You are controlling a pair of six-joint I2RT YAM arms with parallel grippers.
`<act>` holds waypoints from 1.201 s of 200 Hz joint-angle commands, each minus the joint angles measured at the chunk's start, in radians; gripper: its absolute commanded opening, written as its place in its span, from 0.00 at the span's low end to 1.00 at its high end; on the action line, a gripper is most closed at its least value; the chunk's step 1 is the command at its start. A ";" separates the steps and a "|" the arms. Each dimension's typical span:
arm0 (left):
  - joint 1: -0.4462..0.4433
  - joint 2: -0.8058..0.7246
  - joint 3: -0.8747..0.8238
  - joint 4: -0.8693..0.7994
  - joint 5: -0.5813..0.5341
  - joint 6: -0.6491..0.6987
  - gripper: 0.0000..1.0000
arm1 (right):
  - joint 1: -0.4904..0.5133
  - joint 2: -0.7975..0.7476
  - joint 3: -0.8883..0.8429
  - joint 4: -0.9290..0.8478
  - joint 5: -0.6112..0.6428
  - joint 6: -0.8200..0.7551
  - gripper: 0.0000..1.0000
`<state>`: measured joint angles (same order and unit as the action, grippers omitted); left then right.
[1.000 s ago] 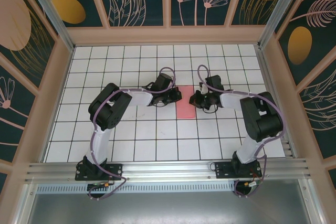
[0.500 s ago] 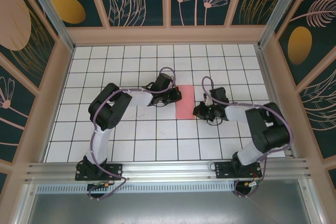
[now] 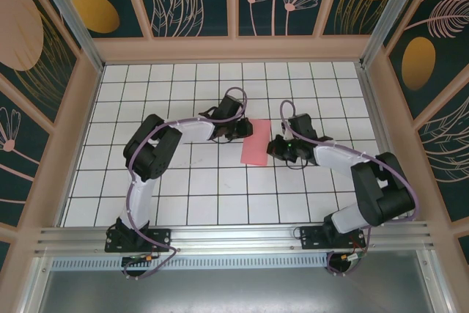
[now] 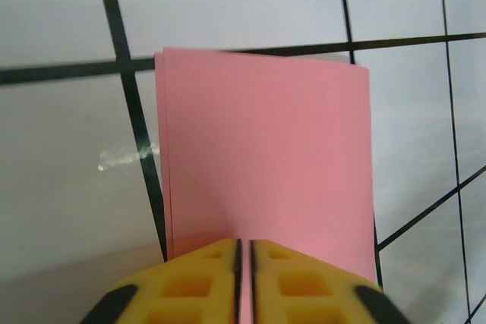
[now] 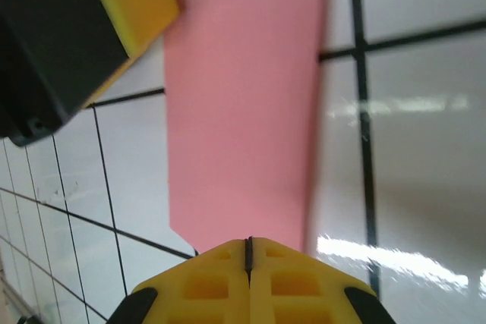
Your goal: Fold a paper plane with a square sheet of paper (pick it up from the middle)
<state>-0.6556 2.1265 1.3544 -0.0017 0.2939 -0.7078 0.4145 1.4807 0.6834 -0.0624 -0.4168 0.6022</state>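
What is there, by count
One sheet of pink paper, one tiled table, two robot arms, and two grippers: one left gripper, one right gripper.

The middle of the table was crowded. The left gripper and right gripper flanked the square sheet of paper and blocked both of its sides. The left's fingers stood nearly together over one edge, and the right's closed fingers met the opposite edge. The left arm bowed across the left-hand tiles and the right arm across the right-hand ones. Open tiles lay beyond the sheet toward the back wall, in the far corners, and in the near band between the arm bases, ahead of the metal rail. The side walls closed the table in.
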 commanded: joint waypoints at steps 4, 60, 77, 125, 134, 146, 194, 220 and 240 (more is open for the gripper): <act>0.015 -0.083 0.034 -0.048 -0.031 0.033 0.22 | 0.037 0.082 0.067 -0.073 0.102 -0.015 0.00; 0.049 -0.269 -0.213 0.045 -0.096 -0.056 0.30 | 0.111 0.171 0.118 -0.093 0.160 0.074 0.00; 0.053 -0.326 -0.293 0.074 -0.124 -0.081 0.30 | 0.127 0.202 0.126 -0.098 0.169 0.118 0.00; 0.054 -0.482 -0.489 0.116 -0.197 -0.149 0.30 | 0.249 0.269 0.146 -0.028 0.172 0.279 0.00; 0.054 -0.503 -0.517 0.124 -0.201 -0.160 0.30 | 0.265 0.276 0.148 0.011 0.174 0.320 0.00; 0.055 -0.528 -0.552 0.145 -0.200 -0.169 0.29 | 0.274 0.293 0.166 0.063 0.169 0.360 0.00; 0.053 -0.574 -0.636 0.258 -0.116 -0.207 0.14 | 0.254 0.244 0.242 0.115 0.264 0.267 0.00; 0.045 -0.565 -0.659 0.340 -0.060 -0.262 0.04 | 0.207 0.175 0.185 0.140 0.200 0.161 0.00; 0.017 -0.539 -0.654 0.381 -0.041 -0.291 0.00 | 0.151 0.171 0.156 0.168 0.081 0.095 0.00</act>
<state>-0.6086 1.5742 0.7063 0.2668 0.1974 -0.9424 0.6243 1.6855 0.8776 0.0578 -0.2298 0.8101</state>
